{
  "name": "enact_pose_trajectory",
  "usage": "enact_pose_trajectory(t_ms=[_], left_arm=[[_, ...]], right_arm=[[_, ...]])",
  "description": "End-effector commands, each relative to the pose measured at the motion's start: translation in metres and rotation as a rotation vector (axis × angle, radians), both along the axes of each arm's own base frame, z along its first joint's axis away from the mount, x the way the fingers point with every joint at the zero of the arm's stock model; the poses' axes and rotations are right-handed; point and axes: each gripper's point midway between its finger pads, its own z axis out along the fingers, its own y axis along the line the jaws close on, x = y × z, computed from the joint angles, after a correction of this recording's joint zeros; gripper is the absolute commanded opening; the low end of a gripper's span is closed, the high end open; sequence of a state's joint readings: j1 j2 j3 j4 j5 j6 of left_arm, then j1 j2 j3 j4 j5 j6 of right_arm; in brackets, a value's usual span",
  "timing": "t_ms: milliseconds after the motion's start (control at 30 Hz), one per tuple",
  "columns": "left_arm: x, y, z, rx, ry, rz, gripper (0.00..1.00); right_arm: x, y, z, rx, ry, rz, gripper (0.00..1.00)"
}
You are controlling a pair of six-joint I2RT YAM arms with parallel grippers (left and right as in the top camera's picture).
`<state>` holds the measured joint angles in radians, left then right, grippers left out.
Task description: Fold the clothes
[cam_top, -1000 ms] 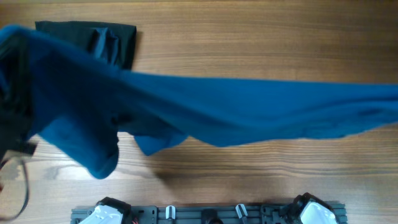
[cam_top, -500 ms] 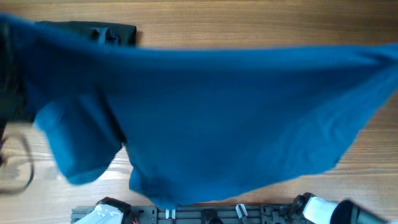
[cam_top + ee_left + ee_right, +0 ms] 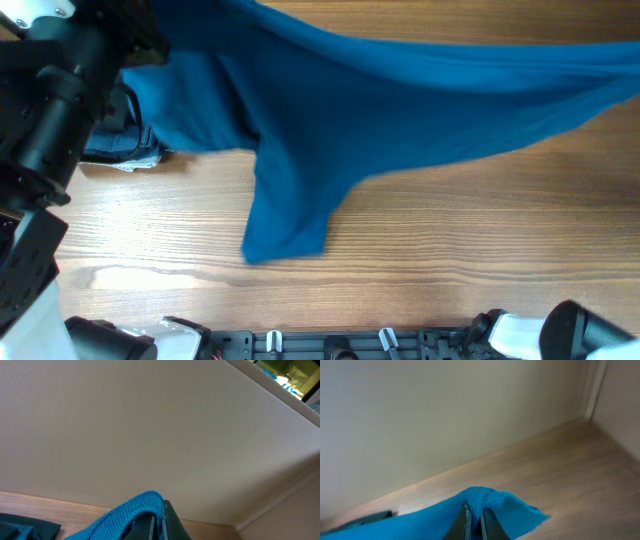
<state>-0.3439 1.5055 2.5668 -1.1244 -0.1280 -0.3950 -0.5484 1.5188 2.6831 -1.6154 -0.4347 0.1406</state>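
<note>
The blue polo shirt [image 3: 420,95] is lifted and stretched across the far half of the table, from my left arm [image 3: 60,90] to the right edge of the overhead view. One loose part of it [image 3: 290,215] droops to the wood left of centre. In the left wrist view my left gripper [image 3: 156,525] is shut on a ribbed blue edge of the shirt [image 3: 127,512]. My right gripper [image 3: 474,521] is shut on a bunched corner of the shirt [image 3: 482,497], held above the table. Neither gripper's fingers show from overhead.
Dark folded garments [image 3: 125,150] lie at the far left, partly under my left arm and the shirt; a dark one [image 3: 20,529] also shows in the left wrist view. Bare wooden table [image 3: 430,260] fills the front half. The arm mount rail [image 3: 330,345] runs along the near edge.
The shirt has swung from hanging over the table's front half up toward the far side. My left arm has come further into the overhead view at upper left. Both grips have held.
</note>
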Motion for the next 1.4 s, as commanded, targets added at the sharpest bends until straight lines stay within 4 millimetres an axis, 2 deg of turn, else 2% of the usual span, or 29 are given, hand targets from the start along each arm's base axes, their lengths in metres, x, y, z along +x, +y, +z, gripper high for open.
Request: enact_pose_trajectory(t_ms=[0, 133, 267, 300, 467, 567, 633, 700, 833, 900, 967, 1000, 1100, 1133, 1200, 1300, 1367], left_arm=[[-0.042, 0.015, 0.024, -0.002, -0.089, -0.008, 0.04], [-0.082, 0.028, 0.028, -0.047, -0.101, -0.007, 0.04], [-0.126, 0.042, 0.024, -0.11, -0.093, -0.018, 0.04], [-0.145, 0.047, 0.024, -0.131, -0.101, -0.024, 0.04], [-0.19, 0.053, 0.031, -0.18, -0.161, -0.084, 0.04], [-0.205, 0.058, 0.033, -0.205, -0.183, -0.089, 0.04], [-0.205, 0.058, 0.033, -0.205, -0.183, -0.088, 0.04], [-0.195, 0.055, 0.031, -0.199, -0.162, -0.082, 0.04], [-0.15, 0.043, 0.016, -0.169, -0.066, -0.054, 0.04], [-0.116, 0.035, 0.004, -0.146, 0.002, -0.029, 0.04], [-0.069, 0.019, -0.012, -0.119, 0.084, -0.022, 0.04], [-0.054, 0.014, -0.018, -0.111, 0.108, -0.02, 0.04], [0.019, -0.012, -0.046, -0.081, 0.195, -0.016, 0.04], [0.052, -0.023, -0.06, -0.072, 0.222, -0.014, 0.04], [0.098, -0.035, -0.077, -0.053, 0.232, -0.011, 0.04], [0.169, -0.044, -0.086, -0.045, 0.151, -0.037, 0.04], [0.2, -0.043, -0.072, -0.094, 0.046, -0.093, 0.04]], right_arm=[[-0.053, 0.014, 0.037, -0.103, -0.139, -0.101, 0.04], [-0.082, 0.03, 0.049, -0.118, -0.205, -0.113, 0.04], [-0.108, 0.046, 0.058, -0.144, -0.263, -0.114, 0.04], [-0.118, 0.052, 0.061, -0.156, -0.286, -0.114, 0.04], [-0.138, 0.065, 0.066, -0.161, -0.334, -0.118, 0.04], [-0.14, 0.067, 0.066, -0.16, -0.339, -0.114, 0.04], [-0.138, 0.066, 0.066, -0.15, -0.335, -0.114, 0.04], [-0.133, 0.063, 0.065, -0.128, -0.327, -0.117, 0.04], [-0.112, 0.05, 0.059, -0.101, -0.28, -0.117, 0.04], [-0.093, 0.043, 0.053, -0.073, -0.239, -0.101, 0.04], [-0.067, 0.032, 0.04, -0.032, -0.174, -0.077, 0.04], [-0.058, 0.027, 0.035, -0.016, -0.149, -0.075, 0.04], [-0.016, 0.003, 0.007, 0.055, -0.033, -0.069, 0.04], [0.004, -0.007, -0.006, 0.084, 0.014, -0.063, 0.04], [0.033, -0.019, -0.019, 0.104, 0.055, -0.024, 0.04], [0.089, -0.038, -0.022, 0.1, 0.008, 0.057, 0.04], [0.123, -0.049, -0.005, 0.077, -0.097, 0.109, 0.04]])
